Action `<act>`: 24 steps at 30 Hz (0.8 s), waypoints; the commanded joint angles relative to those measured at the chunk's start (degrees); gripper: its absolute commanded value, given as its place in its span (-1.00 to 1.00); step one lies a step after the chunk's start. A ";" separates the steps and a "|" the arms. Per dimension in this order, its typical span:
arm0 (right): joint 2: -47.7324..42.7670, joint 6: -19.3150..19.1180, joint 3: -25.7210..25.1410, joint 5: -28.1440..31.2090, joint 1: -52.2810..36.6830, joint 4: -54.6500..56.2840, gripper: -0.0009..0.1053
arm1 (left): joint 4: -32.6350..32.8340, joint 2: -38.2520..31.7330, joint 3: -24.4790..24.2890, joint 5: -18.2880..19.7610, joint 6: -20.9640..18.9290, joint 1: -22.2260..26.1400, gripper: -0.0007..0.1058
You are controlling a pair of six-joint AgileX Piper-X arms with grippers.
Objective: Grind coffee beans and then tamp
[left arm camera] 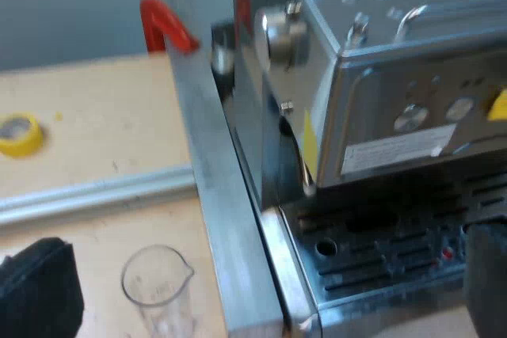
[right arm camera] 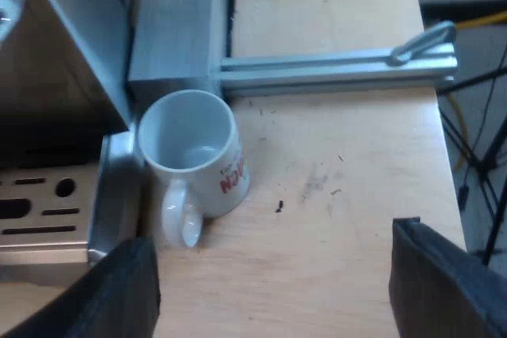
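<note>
The left gripper [left arm camera: 265, 282] hangs released and empty over the machine's [left arm camera: 380, 116] near corner, where a metal rail [left arm camera: 207, 156] runs along the machine's side edge. The glass [left arm camera: 158, 281] stands upright on the desk [left arm camera: 103, 108] just beside the rail and near one finger. A yellow tape roll [left arm camera: 20, 134] lies well apart. The right gripper [right arm camera: 277, 275], also released and empty, hovers over bare desk between the mug [right arm camera: 194, 152] and the desk's edge. The mug sits just beside the drip tray [right arm camera: 47, 211].
</note>
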 commanded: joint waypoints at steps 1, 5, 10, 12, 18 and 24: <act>-5.42 -0.71 -0.59 -0.72 0.02 1.36 0.20 | -0.23 -5.21 -0.42 -3.13 -0.64 -0.01 0.99; -10.79 -0.71 -0.59 -0.72 0.02 3.12 0.20 | 1.24 -10.43 -0.42 -7.40 -0.64 -0.01 0.99; -17.97 -0.71 -0.59 -0.72 0.02 5.02 0.20 | 6.64 -20.23 -0.42 -15.50 -0.17 -0.01 0.99; -20.64 -0.71 -0.59 -0.72 0.02 5.79 0.20 | 8.60 -23.89 -0.42 -15.53 -0.17 -0.01 0.99; -27.53 -0.71 -0.59 -0.72 0.02 6.44 0.20 | 15.06 -32.16 -0.51 -15.53 -0.17 -0.01 0.99; -33.87 -0.71 -0.64 -0.45 0.02 6.86 0.20 | 21.97 -36.81 -1.63 -15.28 -0.17 -0.01 0.99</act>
